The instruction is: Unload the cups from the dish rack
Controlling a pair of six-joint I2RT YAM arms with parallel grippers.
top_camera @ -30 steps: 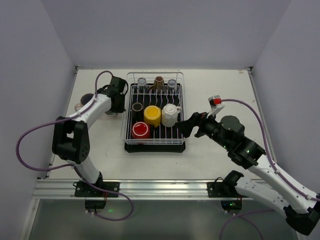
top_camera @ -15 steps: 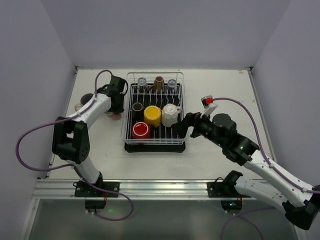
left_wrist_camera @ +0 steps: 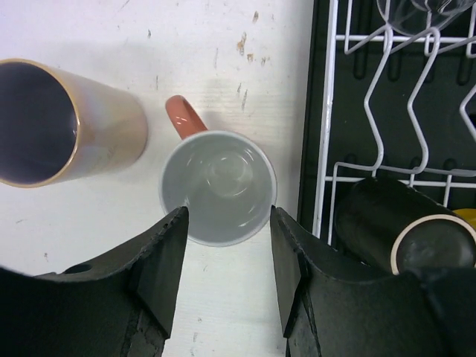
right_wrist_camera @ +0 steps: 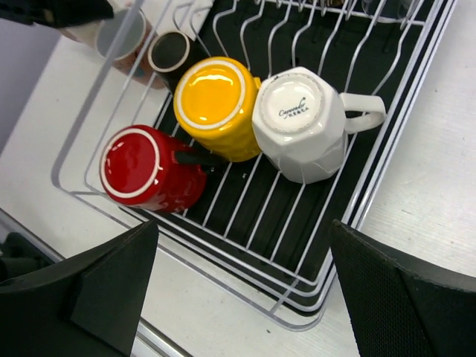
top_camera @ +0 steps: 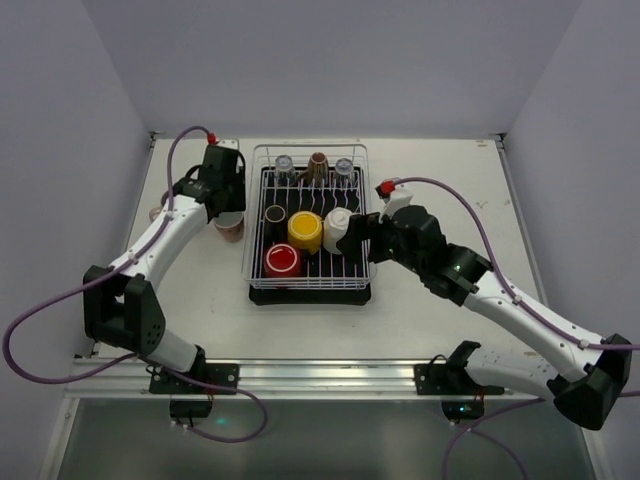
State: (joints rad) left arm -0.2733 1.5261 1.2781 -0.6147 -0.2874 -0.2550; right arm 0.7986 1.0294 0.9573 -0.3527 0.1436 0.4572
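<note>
The dish rack (top_camera: 310, 296) holds a red cup (top_camera: 281, 260), a yellow cup (top_camera: 304, 231), a white cup (top_camera: 338, 229), a dark cup (top_camera: 275, 213), a brown cup (top_camera: 318, 163) and two clear glasses (top_camera: 285, 163). A pink mug (left_wrist_camera: 219, 186) with a white inside stands upright on the table left of the rack. My left gripper (left_wrist_camera: 227, 217) is open just above it, one finger on each side, holding nothing. My right gripper (right_wrist_camera: 245, 245) is wide open and empty above the rack's near right corner, close to the white cup (right_wrist_camera: 301, 123), the yellow cup (right_wrist_camera: 219, 104) and the red cup (right_wrist_camera: 145, 169).
A tall peach cup (left_wrist_camera: 59, 123) stands on the table left of the pink mug. The rack's white wire wall (left_wrist_camera: 325, 111) runs close along the mug's right side, with the dark cup (left_wrist_camera: 401, 230) lying just inside it. Walls close the table at the left, back and right.
My right arm has shifted a little and its gripper is over the rack next to the white cup. My left arm has shifted and its gripper stands open over the pink mug.
</note>
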